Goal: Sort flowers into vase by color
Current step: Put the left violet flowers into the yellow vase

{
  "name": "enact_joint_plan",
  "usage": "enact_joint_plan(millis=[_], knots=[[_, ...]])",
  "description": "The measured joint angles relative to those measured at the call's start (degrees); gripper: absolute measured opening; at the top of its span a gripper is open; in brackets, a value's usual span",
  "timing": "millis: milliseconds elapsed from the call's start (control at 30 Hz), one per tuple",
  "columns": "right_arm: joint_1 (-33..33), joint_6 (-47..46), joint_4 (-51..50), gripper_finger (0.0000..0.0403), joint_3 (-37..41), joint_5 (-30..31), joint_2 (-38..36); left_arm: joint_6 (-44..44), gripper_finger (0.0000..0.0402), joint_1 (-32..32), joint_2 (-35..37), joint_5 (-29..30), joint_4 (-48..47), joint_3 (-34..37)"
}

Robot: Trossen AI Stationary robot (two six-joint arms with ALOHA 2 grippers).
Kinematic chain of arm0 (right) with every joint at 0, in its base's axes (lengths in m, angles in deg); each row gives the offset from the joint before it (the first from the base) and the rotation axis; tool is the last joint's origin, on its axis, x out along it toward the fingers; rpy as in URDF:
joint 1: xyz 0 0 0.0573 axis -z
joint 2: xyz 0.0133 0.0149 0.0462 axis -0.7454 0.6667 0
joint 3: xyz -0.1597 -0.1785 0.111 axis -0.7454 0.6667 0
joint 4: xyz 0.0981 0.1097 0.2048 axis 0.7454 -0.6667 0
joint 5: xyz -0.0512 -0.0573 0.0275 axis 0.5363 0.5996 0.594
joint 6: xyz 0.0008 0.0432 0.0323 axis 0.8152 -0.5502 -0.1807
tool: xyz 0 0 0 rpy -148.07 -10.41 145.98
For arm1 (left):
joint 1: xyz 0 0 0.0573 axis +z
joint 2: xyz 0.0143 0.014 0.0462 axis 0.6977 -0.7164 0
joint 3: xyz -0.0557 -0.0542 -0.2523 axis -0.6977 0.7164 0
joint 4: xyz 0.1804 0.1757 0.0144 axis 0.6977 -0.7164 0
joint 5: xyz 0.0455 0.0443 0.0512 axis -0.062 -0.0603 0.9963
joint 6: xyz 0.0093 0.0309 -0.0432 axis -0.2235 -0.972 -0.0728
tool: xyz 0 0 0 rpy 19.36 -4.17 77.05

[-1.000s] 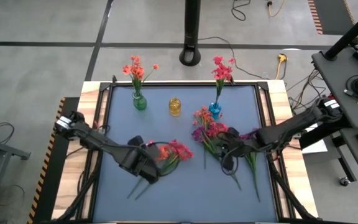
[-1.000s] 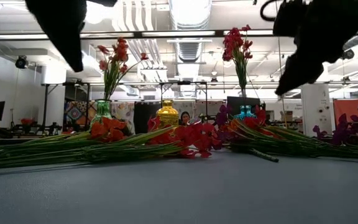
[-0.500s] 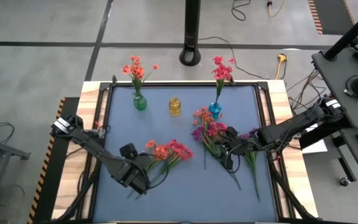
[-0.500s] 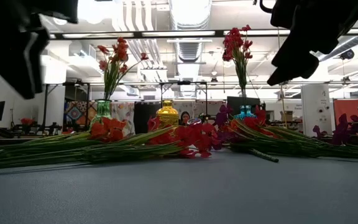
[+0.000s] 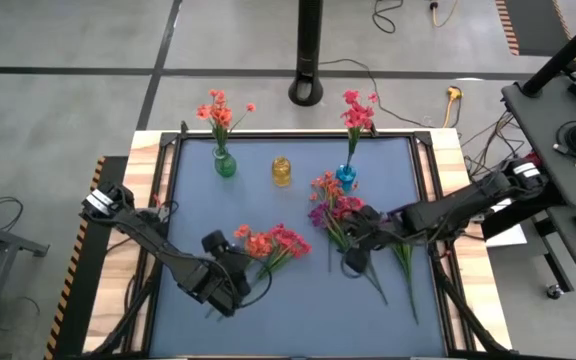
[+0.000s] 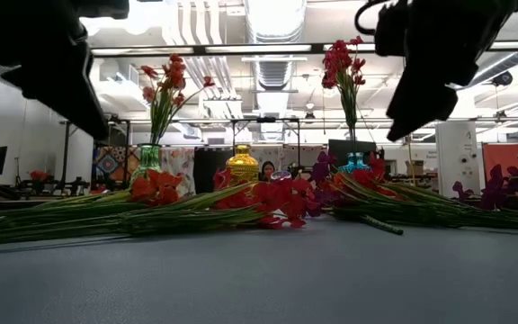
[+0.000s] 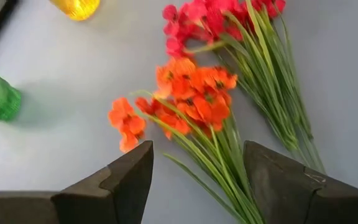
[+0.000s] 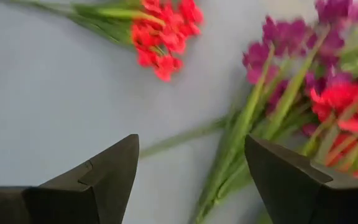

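Loose flowers lie flat on the blue mat. An orange spray [image 5: 256,243] [image 7: 191,93] and a pink-red spray [image 5: 290,240] [image 7: 210,15] lie side by side left of centre. A mixed heap [image 5: 333,208] of orange, purple [image 8: 291,37] and pink-red blossoms lies right of centre. My left gripper [image 5: 230,278] [image 7: 197,186] hovers open above the orange spray's stems. My right gripper [image 5: 353,255] [image 8: 191,180] hovers open over the heap's green stems [image 8: 241,143]. The green vase [image 5: 225,163] holds orange flowers, the blue vase [image 5: 346,177] holds pink-red ones, and the yellow vase [image 5: 282,171] stands between them.
A purple spray [image 5: 405,218] lies at the heap's right side, its stem running toward the near edge. The three vases stand in a row near the far edge. Bare mat [image 5: 298,310] lies along the near edge. A black post [image 5: 308,50] stands beyond the table.
My left gripper has sunk lower over the stems of the orange spray. My right gripper has shifted a little toward the table's left. The flowers have not moved.
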Motion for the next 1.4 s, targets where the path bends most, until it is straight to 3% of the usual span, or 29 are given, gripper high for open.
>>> enact_joint_plan(millis=[200, 533, 867, 1000, 1300, 1400], knots=[[-0.1, -7.5, -10.3, 0.0266, -4.4, -1.3, 6.7, -3.4, 0.0231, 0.9, 0.2, 1.0, -0.4, 0.0], [0.3, -9.3, -11.6, 0.0259, -8.7, -2.5, 17.6, -11.5, 0.0231, 4.4, 0.5, 3.1, -0.4, 0.0], [1.9, -8.7, -15.4, 0.0246, -10.9, -2.4, 24.7, -10.6, 0.0231, 5.1, 0.6, 9.2, -0.3, 0.0], [1.9, -9.4, -15.3, 0.0202, -10.9, -2.5, 24.7, -9.1, 0.0231, 5.1, 0.6, 11.6, -0.3, 0.0], [1.9, -10.7, -15.9, 0.0042, -10.9, -2.4, 24.3, -9.2, 0.0231, 5.1, 0.6, 13.5, -0.4, 0.0], [1.9, -10.8, -17.9, 0.0018, -11.8, -2.5, 23.2, -11.4, 0.0231, 5.1, 0.7, 13.0, -0.3, 0.0]])
